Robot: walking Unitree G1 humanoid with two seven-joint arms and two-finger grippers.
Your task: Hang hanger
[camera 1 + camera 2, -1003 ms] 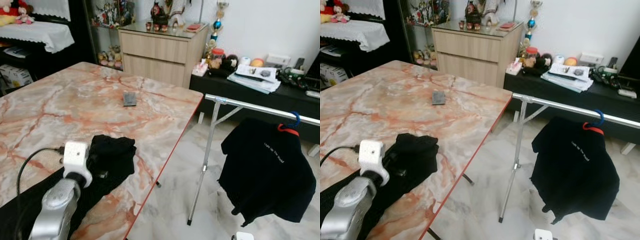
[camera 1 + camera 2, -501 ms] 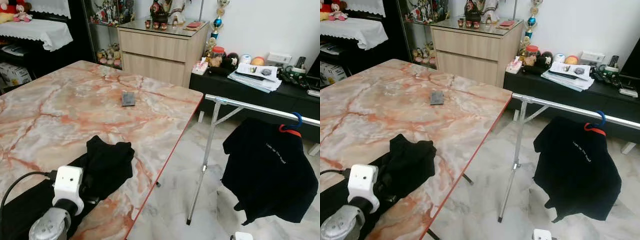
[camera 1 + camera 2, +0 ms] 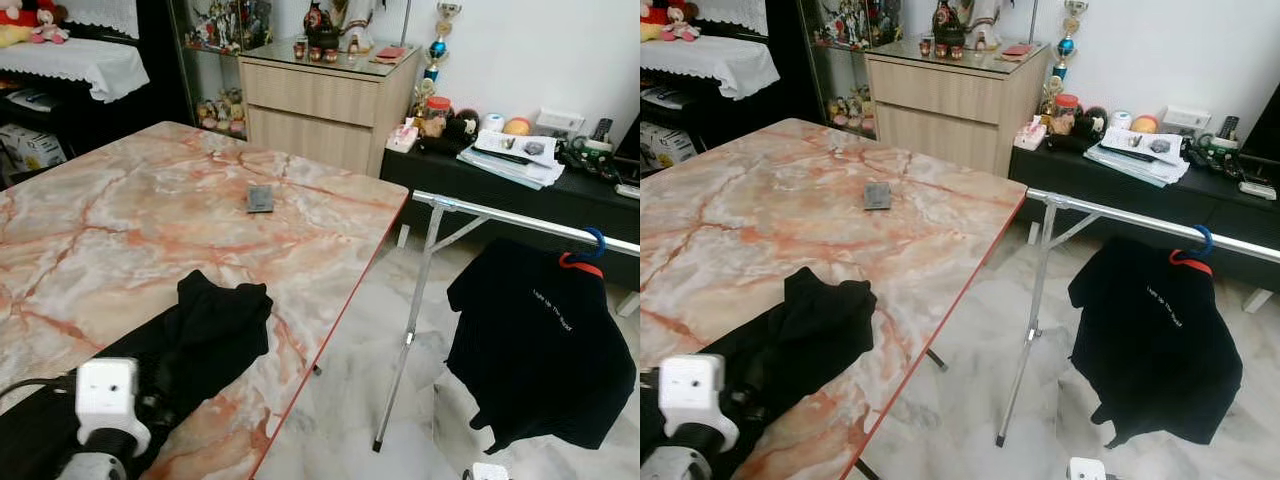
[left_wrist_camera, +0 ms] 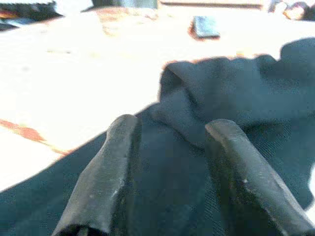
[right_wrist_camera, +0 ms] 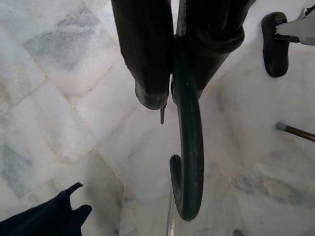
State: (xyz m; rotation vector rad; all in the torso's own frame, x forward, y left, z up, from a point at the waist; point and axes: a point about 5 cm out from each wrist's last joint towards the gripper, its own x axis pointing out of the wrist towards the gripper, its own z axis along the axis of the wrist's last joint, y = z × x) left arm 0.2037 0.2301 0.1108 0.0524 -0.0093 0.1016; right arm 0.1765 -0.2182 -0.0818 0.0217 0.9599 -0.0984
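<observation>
Right gripper (image 5: 170,96): is being kept clamped on the dark hanger hook (image 5: 189,162).
Left gripper (image 4: 170,162): is being held open over the black garment (image 3: 205,330).
Advice: hook should be carried level to the rack rail (image 3: 530,220).

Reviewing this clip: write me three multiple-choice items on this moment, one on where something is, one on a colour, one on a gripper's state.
1. Where does the black garment near the left gripper lie?
A. On the marble table
B. On the floor
C. On the wooden cabinet

2. What colour is the hook that holds the black T-shirt on the metal rail?
A. Green
B. Blue
C. White

3. What is the right gripper doing?
A. Open above the floor
B. Shut on the table edge
C. Shut on a dark hanger hook

Answers: 1 A, the eye views show it spread on the marble table near the table's red edge. 2 B, a blue hook curls over the rail above the shirt's collar. 3 C, the right wrist view shows the fingers pressed together around the dark hanger hook, above the tiled floor.
</observation>
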